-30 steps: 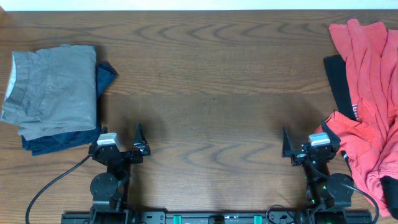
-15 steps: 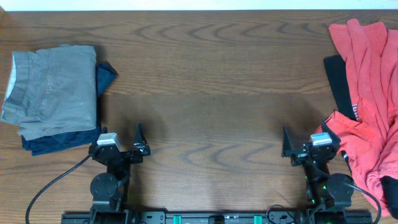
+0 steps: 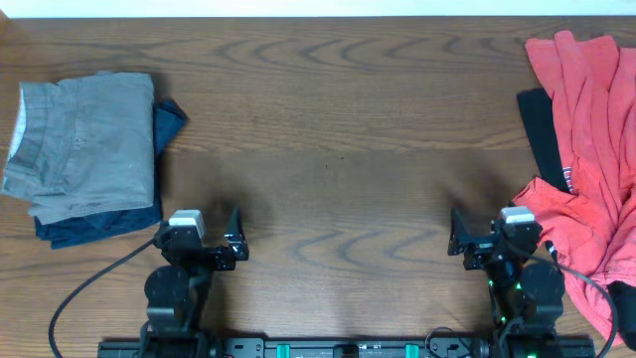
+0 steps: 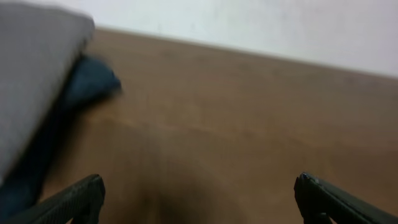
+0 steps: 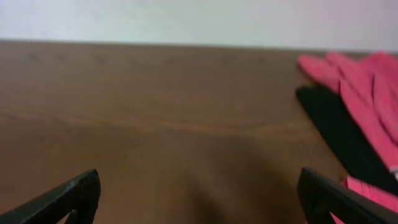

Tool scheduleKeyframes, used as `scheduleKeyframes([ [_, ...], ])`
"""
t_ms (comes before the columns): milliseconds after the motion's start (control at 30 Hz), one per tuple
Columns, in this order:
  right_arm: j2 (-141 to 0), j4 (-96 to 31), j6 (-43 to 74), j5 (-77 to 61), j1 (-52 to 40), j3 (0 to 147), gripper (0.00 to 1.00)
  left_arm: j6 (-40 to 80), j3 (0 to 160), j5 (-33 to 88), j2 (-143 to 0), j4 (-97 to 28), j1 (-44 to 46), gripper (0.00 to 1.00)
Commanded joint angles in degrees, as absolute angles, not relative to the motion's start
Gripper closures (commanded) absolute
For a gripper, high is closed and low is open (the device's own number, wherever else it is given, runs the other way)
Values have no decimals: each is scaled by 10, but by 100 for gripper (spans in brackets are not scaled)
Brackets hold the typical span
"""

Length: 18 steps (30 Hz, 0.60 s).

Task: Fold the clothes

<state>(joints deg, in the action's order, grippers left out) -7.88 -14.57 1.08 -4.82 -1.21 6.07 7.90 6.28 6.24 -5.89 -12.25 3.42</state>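
Observation:
A crumpled coral-red T-shirt lies at the table's right edge, and shows at the right of the right wrist view. A black garment lies partly under it and also shows in the right wrist view. My right gripper is open and empty, near the front edge, just left of the red cloth. Its fingers frame bare wood in the right wrist view. My left gripper is open and empty near the front left, over bare wood in the left wrist view.
A folded grey garment lies on a folded dark blue one at the left of the table, also visible in the left wrist view. The brown wooden table spans the view. A pale wall runs behind its far edge.
The left arm has swung a little to the right, its gripper now nearer the centre. The right arm has shifted slightly. The clothes have not moved.

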Motion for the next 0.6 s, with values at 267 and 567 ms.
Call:
scheduleKeyframes([
  [267, -331, -261, 23, -15, -15, 266, 1, 84, 285, 75, -314, -247, 32, 2],
  [567, -597, -461, 0, -5, -15, 474, 1, 84, 455, 87, -487, -442, 32, 2],
])
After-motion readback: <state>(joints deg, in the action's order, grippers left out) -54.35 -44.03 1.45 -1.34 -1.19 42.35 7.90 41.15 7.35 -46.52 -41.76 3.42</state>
